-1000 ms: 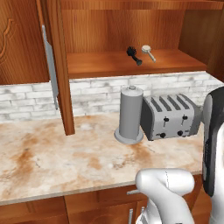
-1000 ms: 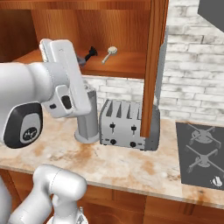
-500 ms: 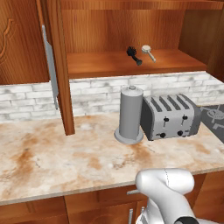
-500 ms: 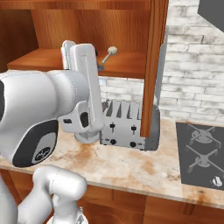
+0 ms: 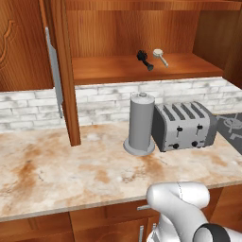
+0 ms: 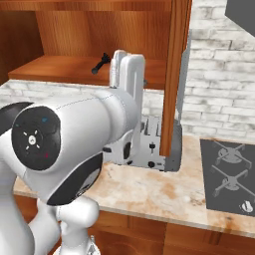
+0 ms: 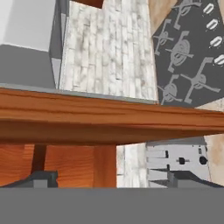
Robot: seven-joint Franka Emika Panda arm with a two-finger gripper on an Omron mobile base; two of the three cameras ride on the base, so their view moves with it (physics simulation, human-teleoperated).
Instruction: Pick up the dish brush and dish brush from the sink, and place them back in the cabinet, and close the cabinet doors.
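Both dish brushes lie on the shelf of the open cabinet [image 5: 108, 71]: the black stubby dish brush [image 5: 144, 59] [image 6: 101, 62] and, just to its right, the cream-headed one [image 5: 160, 56]. The left cabinet door [image 5: 23, 47] stands swung out, its silver bar handle [image 5: 54, 71] showing. The right cabinet door [image 6: 175, 74] is seen edge-on, and the same door [image 7: 109, 120] crosses the hand view as a wooden band close ahead of my gripper [image 7: 113, 181]. The gripper is open, nothing between its fingertips [image 7: 41, 179]. The sink is out of view.
A grey cylindrical canister [image 5: 141, 124] and a silver toaster [image 5: 184, 125] stand on the marble counter [image 5: 56, 165] below the cabinet. A dark stove top [image 6: 231, 174] lies to the right. A white brick wall [image 7: 109, 52] backs the counter. My white arm [image 6: 127, 74] blocks much of the right base view.
The arm's upper part has swung out of the left base view and moved right across the right base view, toward the right cabinet door. The brushes have not moved. The gripper stays open.
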